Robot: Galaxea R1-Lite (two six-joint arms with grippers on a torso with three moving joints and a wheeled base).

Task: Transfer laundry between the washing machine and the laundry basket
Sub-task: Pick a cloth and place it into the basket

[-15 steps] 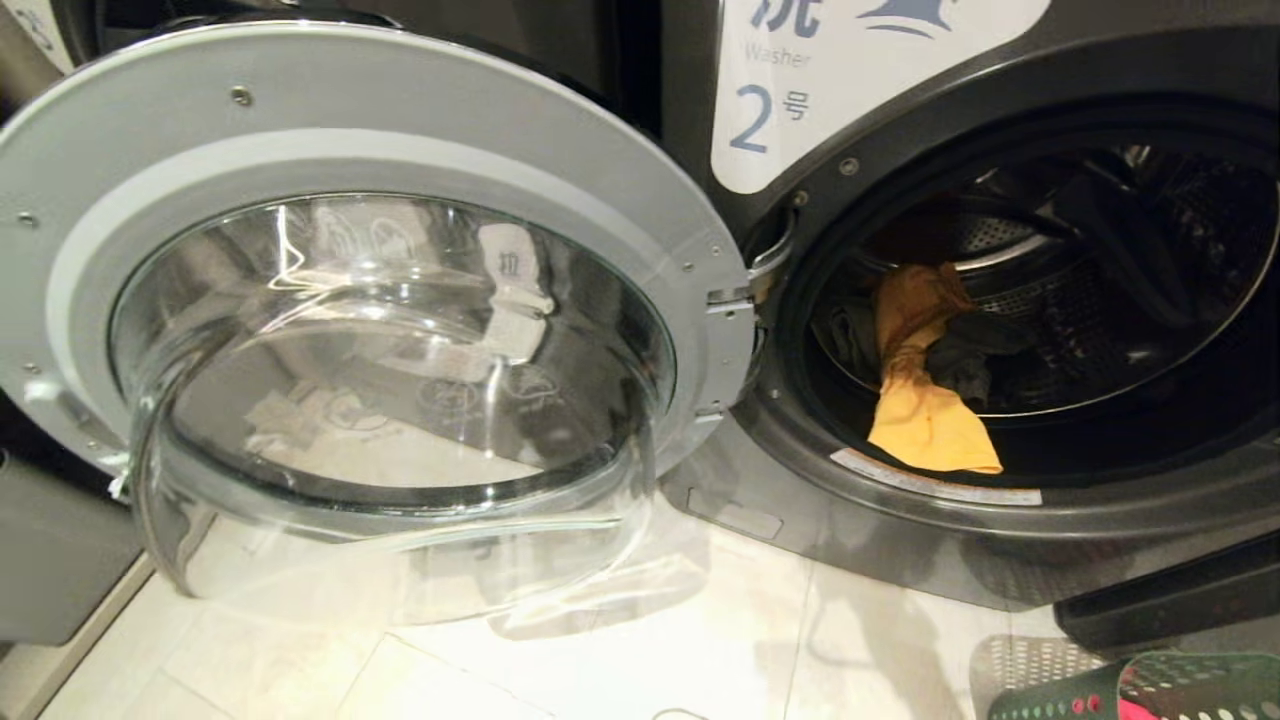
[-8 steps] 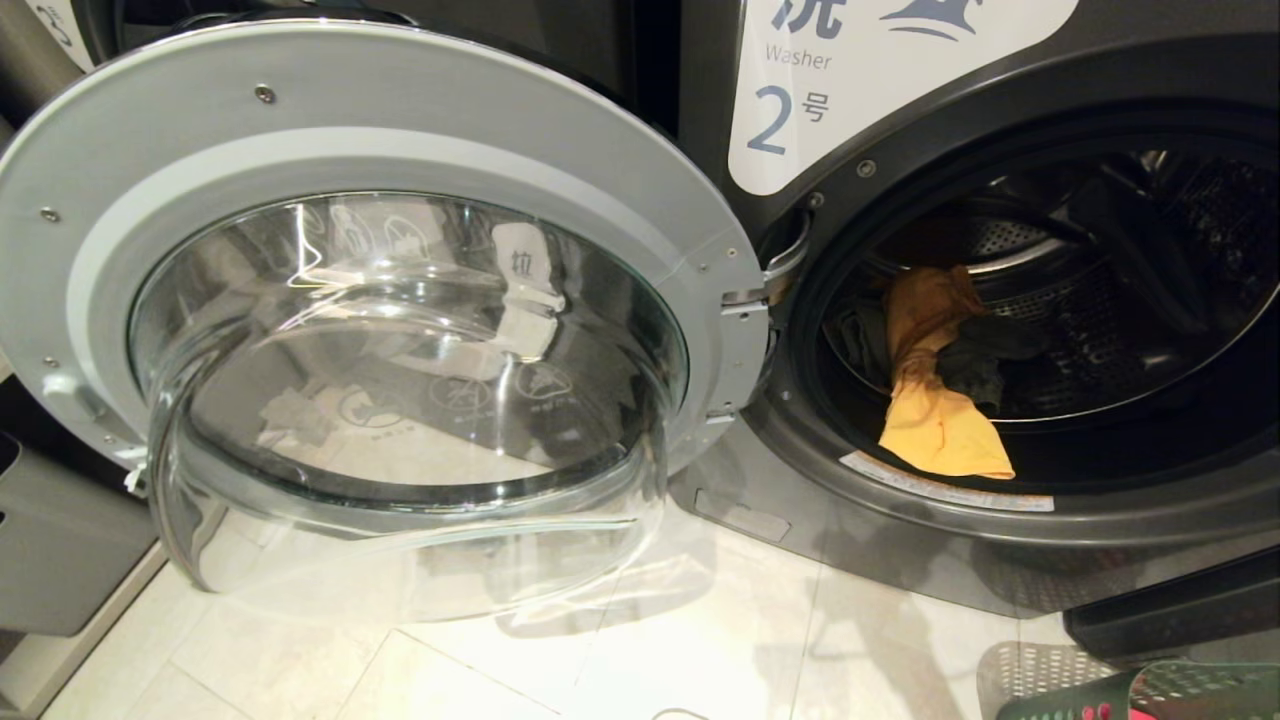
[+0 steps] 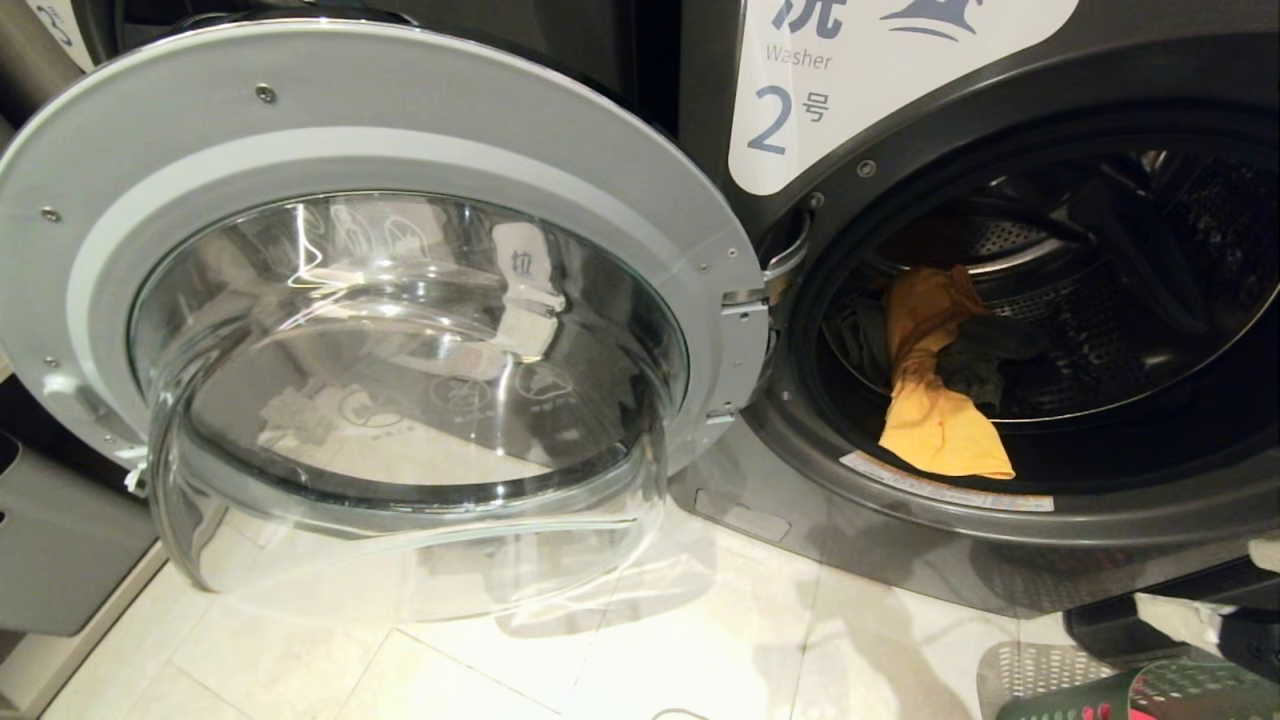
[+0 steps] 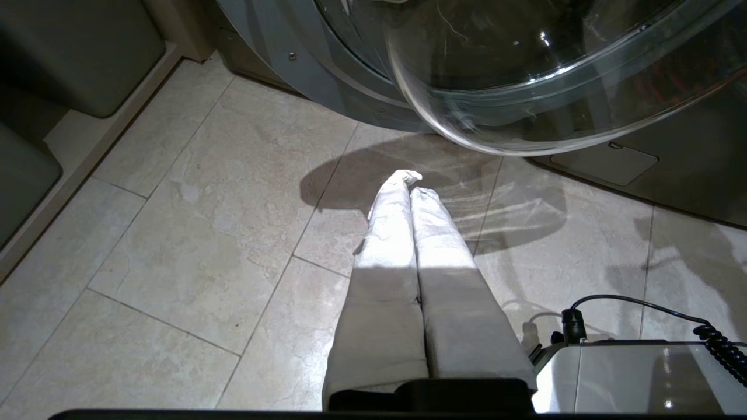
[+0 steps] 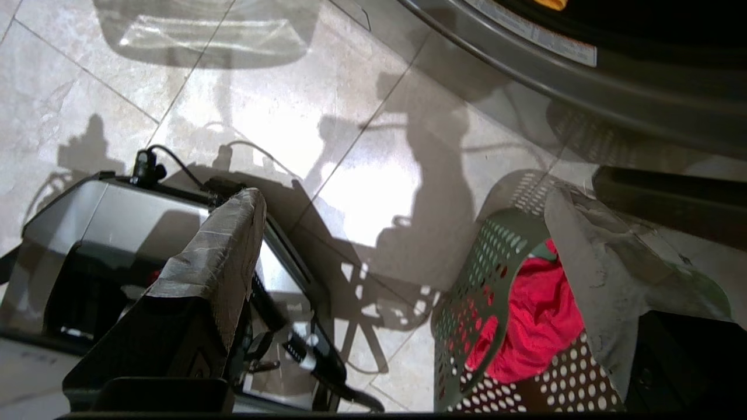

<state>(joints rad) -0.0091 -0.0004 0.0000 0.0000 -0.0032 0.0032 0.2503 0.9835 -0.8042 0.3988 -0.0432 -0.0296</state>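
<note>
The washing machine (image 3: 800, 260) marked "2" has its round glass door (image 3: 400, 110) swung wide to the left. In the drum lies laundry: a mustard-orange cloth (image 3: 935, 400) draped over the lip and a dark grey piece (image 3: 975, 365) behind it. The green laundry basket (image 5: 484, 280) stands on the floor below the opening with a red-pink cloth (image 5: 537, 321) inside. My right gripper (image 5: 405, 195) hangs open above the basket's near edge, nothing between its fingers; it shows at the head view's lower right (image 3: 1224, 580). My left gripper (image 4: 408, 178) is shut and empty over the floor, under the door glass.
Grey storage bins (image 3: 60, 540) stand left of the open door. The robot's own base (image 5: 146, 233) sits beside the basket. A dark panel (image 5: 665, 198) lies along the machine's foot. Pale floor tiles (image 4: 204, 233) stretch in front.
The whole head view shifted slightly at first, so the camera moved. Since then my right gripper has come down into the lower right corner of the head view, above the basket.
</note>
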